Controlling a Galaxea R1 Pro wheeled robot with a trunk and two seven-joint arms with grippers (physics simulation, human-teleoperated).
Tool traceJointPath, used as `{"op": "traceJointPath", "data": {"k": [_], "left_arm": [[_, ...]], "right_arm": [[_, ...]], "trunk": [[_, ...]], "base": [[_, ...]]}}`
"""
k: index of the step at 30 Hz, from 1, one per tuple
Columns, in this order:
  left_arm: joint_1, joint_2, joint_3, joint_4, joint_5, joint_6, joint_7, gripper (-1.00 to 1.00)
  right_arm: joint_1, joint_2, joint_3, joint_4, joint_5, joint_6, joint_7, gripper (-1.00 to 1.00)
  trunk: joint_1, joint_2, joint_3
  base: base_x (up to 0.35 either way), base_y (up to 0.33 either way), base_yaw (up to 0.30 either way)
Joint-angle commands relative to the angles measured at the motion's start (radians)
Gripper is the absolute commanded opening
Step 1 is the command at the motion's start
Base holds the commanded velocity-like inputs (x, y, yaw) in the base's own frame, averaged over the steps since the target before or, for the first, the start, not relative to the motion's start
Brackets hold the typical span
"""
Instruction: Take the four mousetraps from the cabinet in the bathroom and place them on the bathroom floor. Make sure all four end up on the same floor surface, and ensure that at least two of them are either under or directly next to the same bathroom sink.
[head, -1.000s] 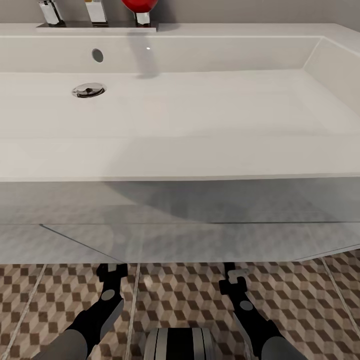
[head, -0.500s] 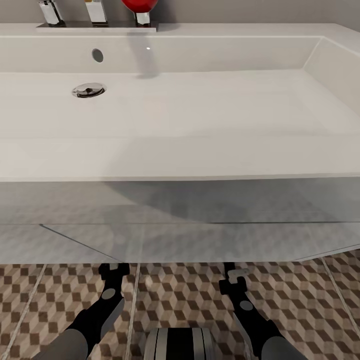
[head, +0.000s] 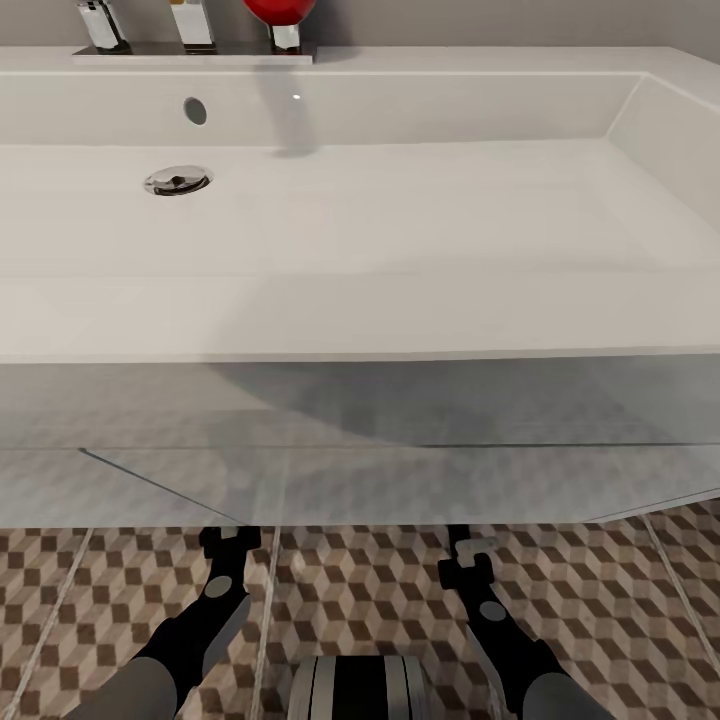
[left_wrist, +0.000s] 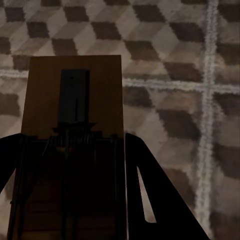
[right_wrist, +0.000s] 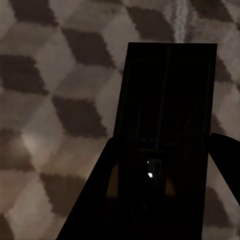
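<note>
Two mousetraps are in your grip, one per arm, both low over the bathroom floor (head: 90, 590) at the front edge of the sink (head: 360, 320).

Left side: your left gripper (head: 229, 542) reaches forward until its tip meets the sink's underside edge in the head view. In the left wrist view the left mousetrap (left_wrist: 75, 125) sits lengthwise between the dark fingers (left_wrist: 150, 200), jaws closed on its tan board, wire spring across the middle. Its far edge juts out over the cube-pattern tiles; whether it touches them you cannot tell. A pale grout line crosses just beyond that edge.

Centre: bare tile lies between the two arms, with the robot's grey and black base (head: 360, 688) at the near edge.

Right side: your right gripper (head: 465, 556) also ends at the shadow line under the sink. In the right wrist view the right mousetrap (right_wrist: 167, 110) shows very dark, clamped between the fingers (right_wrist: 95, 200), its far edge squared off above the tiles.

Above, the basin's white rim overhangs both grippers; the drain (head: 178, 181) sits left of centre, taps (head: 190, 25) at the back.
</note>
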Motion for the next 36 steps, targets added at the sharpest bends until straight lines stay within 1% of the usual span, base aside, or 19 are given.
{"op": "traceJointPath", "data": {"k": [1,7,11,14,18,36], "left_arm": [[-0.001,0.001,-0.009,0.0,0.007,-0.003,0.009,-1.0],[-0.001,0.002,-0.009,0.005,0.005,0.0,0.009,-1.0],[-0.001,0.008,-0.007,0.01,0.008,0.001,0.009,-1.0],[-0.001,0.008,-0.007,0.011,0.008,0.001,0.009,-1.0],[-0.001,0.006,-0.007,0.012,0.008,0.001,0.009,-1.0],[-0.001,0.003,-0.007,0.012,0.008,0.0,0.009,-1.0]], "right_arm": [[0.0,0.001,-0.005,0.001,0.01,-0.003,-0.003,-1.0],[0.0,0.001,-0.005,0.0,0.01,-0.003,-0.003,-1.0],[0.0,0.001,-0.005,0.0,0.01,-0.003,-0.003,-1.0],[0.0,0.001,-0.005,0.0,0.01,-0.003,-0.003,-1.0],[0.0,0.001,-0.005,0.0,0.01,-0.003,-0.003,-1.0],[0.0,0.001,-0.005,0.0,0.01,-0.003,-0.003,-1.0]], "trunk": [[0.0,0.0,-0.001],[0.0,0.0,-0.001],[0.0,0.0,-0.001],[0.0,0.0,-0.001],[0.002,-0.001,-0.016],[0.002,-0.001,-0.016]], "base": [[0.0,0.0,0.0],[0.0,0.0,0.0],[0.0,0.0,0.0],[0.0,0.0,0.0],[0.0,0.0,0.0],[0.0,0.0,0.0]]}}
